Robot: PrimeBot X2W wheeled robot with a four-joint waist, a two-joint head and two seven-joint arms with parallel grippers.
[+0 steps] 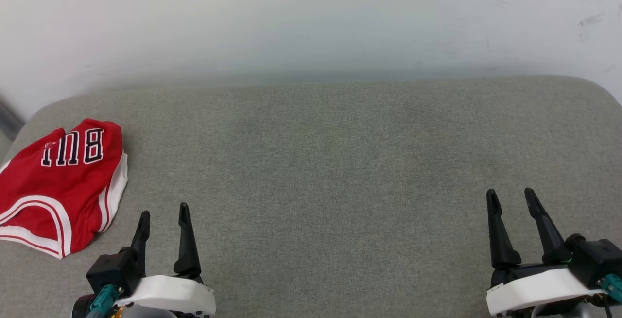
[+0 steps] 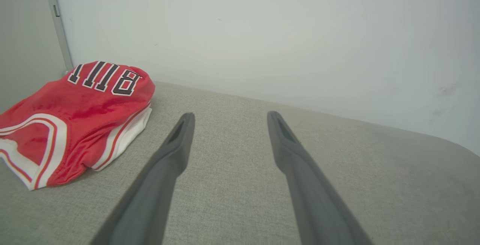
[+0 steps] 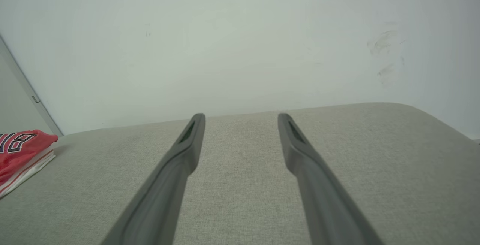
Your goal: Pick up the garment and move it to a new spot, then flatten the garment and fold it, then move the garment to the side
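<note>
The garment (image 1: 58, 184) lies folded at the far left of the grey cushioned surface (image 1: 320, 172), red with white and red striped trim and black white-edged letters on top. It also shows at the left of the left wrist view as the garment (image 2: 75, 117) and at the left edge of the right wrist view as the garment (image 3: 18, 155). My left gripper (image 1: 164, 213) stands open just right of it, apart from the cloth, nothing between its fingers (image 2: 176, 147). My right gripper (image 1: 511, 195) is open at the lower right, far from the garment, with bare fingers (image 3: 187, 144).
A pale wall (image 1: 311, 21) rises straight behind the surface. The surface's rounded corners curve off at the far left (image 1: 43, 109) and far right (image 1: 597, 87). A grey vertical strip (image 2: 56, 20) runs up the wall behind the garment.
</note>
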